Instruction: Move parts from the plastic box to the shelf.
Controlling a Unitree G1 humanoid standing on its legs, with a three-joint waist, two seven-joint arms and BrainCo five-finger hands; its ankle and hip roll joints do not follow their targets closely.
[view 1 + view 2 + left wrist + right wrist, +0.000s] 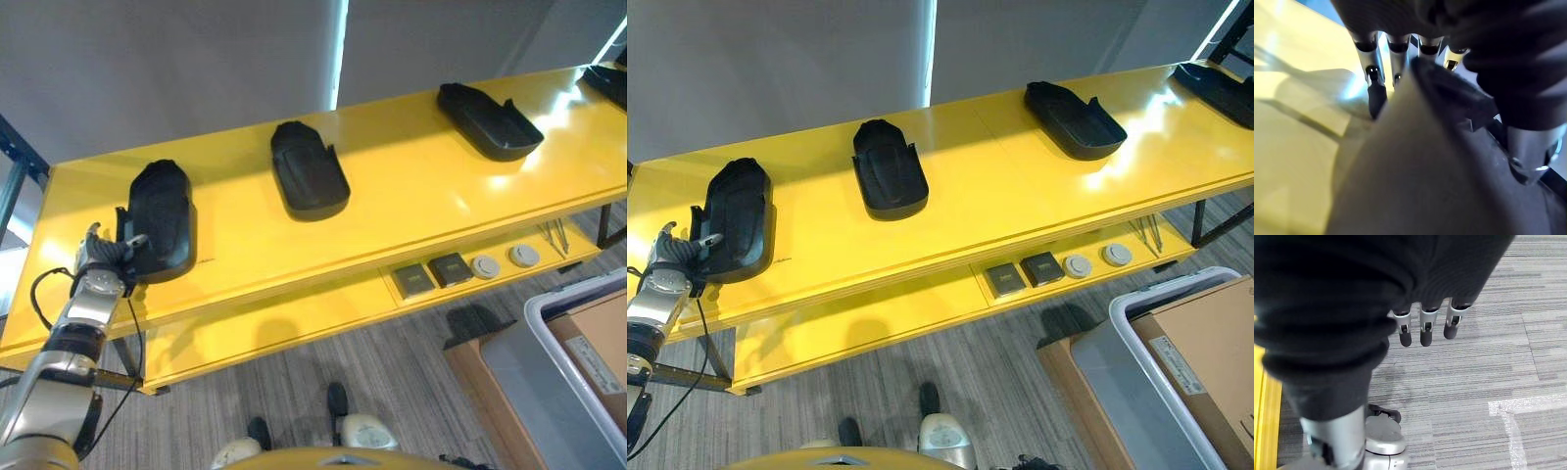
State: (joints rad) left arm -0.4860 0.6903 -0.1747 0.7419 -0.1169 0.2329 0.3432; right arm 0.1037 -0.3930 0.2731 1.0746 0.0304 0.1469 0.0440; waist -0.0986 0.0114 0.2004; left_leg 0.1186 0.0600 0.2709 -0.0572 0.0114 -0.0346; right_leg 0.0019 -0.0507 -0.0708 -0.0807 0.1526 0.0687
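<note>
Several black moulded parts lie on the yellow shelf top. The leftmost black part has my left hand at its near left edge. In the left wrist view this part sits between the fingers and the thumb, which are open around its rim. A second part lies mid-shelf, and a third further right. My right hand hangs over the carpet, its fingers straight and holding nothing. The grey plastic box stands on the floor at the lower right.
A fourth black part shows at the shelf's far right end. The lower yellow shelf holds two dark square pieces, two round grey pieces and thin tools. A cardboard box sits in the plastic box.
</note>
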